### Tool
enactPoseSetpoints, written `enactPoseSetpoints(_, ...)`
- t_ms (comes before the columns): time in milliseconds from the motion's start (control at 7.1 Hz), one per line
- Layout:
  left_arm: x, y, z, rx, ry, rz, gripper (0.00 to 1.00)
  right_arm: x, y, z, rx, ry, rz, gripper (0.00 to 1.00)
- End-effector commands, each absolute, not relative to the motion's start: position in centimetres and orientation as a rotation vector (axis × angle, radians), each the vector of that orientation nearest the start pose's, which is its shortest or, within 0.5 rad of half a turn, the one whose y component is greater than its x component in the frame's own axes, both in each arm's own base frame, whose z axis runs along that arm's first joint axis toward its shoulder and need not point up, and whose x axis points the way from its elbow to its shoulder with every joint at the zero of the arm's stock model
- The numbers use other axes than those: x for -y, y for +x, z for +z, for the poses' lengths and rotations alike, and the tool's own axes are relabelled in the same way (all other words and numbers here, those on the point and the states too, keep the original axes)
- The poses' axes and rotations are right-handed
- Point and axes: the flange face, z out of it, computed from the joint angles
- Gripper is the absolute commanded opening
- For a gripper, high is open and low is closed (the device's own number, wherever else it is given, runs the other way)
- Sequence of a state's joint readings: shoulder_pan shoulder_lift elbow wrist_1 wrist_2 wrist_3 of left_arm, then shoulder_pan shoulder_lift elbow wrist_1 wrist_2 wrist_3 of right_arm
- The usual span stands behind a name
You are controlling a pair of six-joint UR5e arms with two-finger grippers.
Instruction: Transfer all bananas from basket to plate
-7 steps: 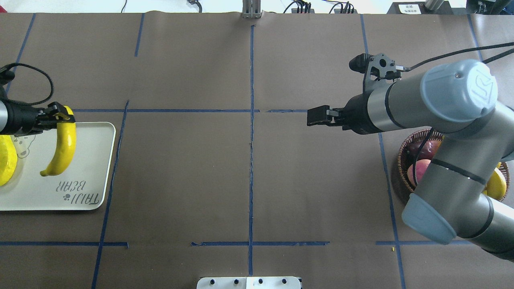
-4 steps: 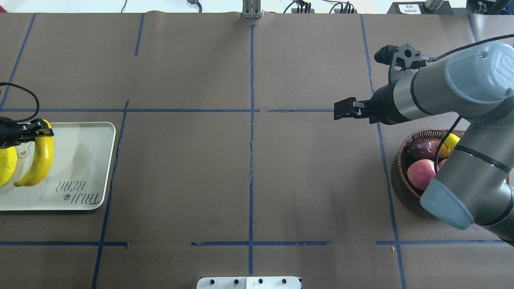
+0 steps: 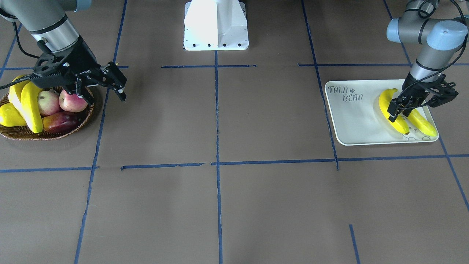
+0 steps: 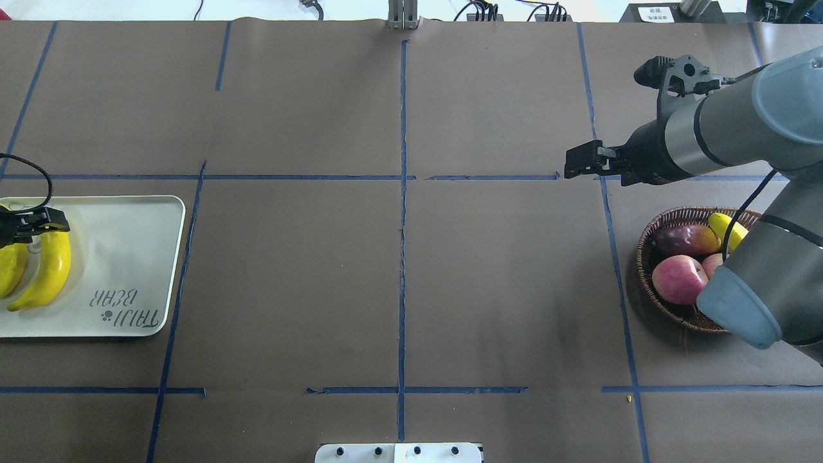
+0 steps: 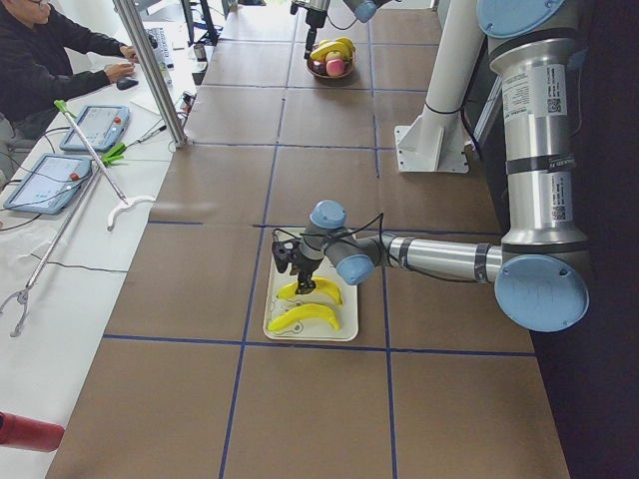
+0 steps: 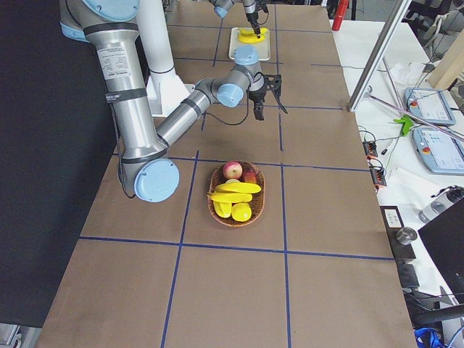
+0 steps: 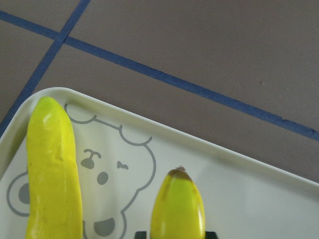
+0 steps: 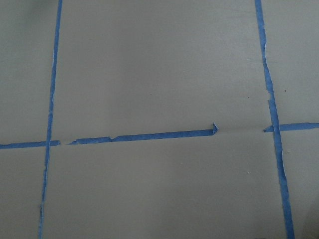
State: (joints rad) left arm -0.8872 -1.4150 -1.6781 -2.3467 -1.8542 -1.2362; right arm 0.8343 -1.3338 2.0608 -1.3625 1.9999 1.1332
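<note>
Your left gripper (image 3: 398, 113) is releasing a banana (image 3: 384, 102) that is lying on the plate (image 3: 355, 121), right beside a second banana (image 3: 425, 124), while your right gripper (image 3: 116, 83) is hovering, spread wide, just beside the basket (image 3: 47, 135), which is holding two more bananas (image 3: 31, 106).

The left gripper (image 3: 399, 110) is matt black. The banana (image 4: 48, 276) between its fingers has smooth, waxy, glossy skin. The plate (image 4: 128, 257) beneath them looks like smooth cream plastic with a soft sheen. Near the right gripper (image 4: 571, 168), also matt black, the basket (image 3: 55, 135) is rough woven wicker. Under both grippers, the table covering (image 4: 289, 270) is matt brown paper crossed by frayed blue tape (image 4: 402, 257).
</note>
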Motion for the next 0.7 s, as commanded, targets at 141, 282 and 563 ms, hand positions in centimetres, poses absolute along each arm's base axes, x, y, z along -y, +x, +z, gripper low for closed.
enactPoseSetpoints(141, 42.8, 19.4, 55.7, -0.867, 0.166, -0.359, 0.99, 45.0, -25.3, 34.5, 0.893, 0.216, 0.098, 1.00)
enactPoseSetpoints(282, 43.2, 17.9, 50.5, -0.899, 0.128, -0.372, 0.99, 44.4, -23.7, 37.4, 0.848, 0.206, 0.070, 1.00)
enactPoseSetpoints(563, 43.9, 18.8, 42.8, -0.922, 0.130, -0.367, 0.99, 42.5, -19.3, 41.3, 0.823, 0.165, 0.024, 1.00)
